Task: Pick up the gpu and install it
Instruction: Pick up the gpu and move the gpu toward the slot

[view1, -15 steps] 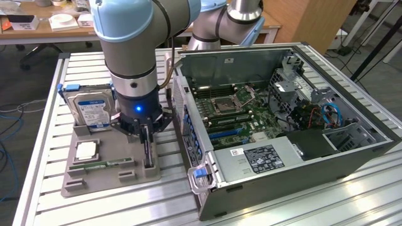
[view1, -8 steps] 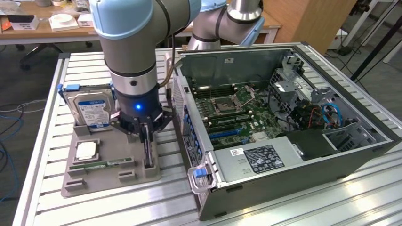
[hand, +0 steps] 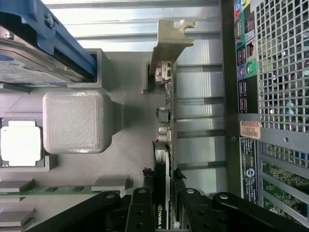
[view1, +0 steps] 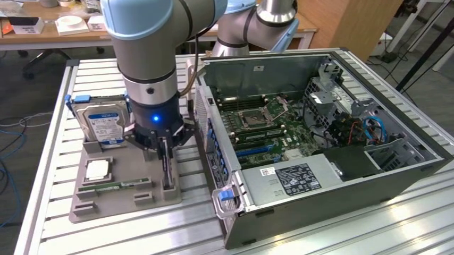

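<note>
Gpu (view1: 169, 178) (hand: 165, 145) standing on edge in the grey holder (view1: 117, 199) on the tabletop (view1: 92, 79), beside the open computer case (view1: 354, 194). The jaws are apparently clamped on the gpu. A straight, level lift is advised so the card is not jammed.

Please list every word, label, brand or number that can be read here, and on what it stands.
No text reads clearly.
Label on the hard drive: too small.
Label on the power supply: too small.
The orange sticker on the computer case: blurred.
Small mark on the gpu: blurred.
</note>
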`<state>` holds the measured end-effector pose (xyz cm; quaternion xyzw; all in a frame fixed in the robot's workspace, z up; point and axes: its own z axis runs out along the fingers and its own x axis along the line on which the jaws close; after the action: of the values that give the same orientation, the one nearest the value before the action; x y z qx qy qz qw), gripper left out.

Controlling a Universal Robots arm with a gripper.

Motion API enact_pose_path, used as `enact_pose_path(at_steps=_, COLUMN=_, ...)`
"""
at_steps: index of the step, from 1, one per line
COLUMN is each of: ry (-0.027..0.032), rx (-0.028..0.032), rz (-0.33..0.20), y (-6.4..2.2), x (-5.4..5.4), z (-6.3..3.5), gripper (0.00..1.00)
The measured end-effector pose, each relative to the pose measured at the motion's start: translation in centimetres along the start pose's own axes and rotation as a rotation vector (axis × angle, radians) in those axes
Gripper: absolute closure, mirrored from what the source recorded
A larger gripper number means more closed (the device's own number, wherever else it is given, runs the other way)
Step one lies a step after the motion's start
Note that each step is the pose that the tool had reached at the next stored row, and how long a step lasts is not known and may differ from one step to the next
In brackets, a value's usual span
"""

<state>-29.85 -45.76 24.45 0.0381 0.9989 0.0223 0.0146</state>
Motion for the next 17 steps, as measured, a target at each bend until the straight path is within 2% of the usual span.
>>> enact_pose_path(at_steps=9, ry=0.0000, rx=-0.0001, rz=0.000, y=0.04, x=-0.02, z=-0.75, gripper=0.74)
enact_pose_path(at_steps=17, ry=-0.0001, rx=-0.0002, rz=0.000, y=0.04, x=-0.02, z=-0.78, gripper=0.74)
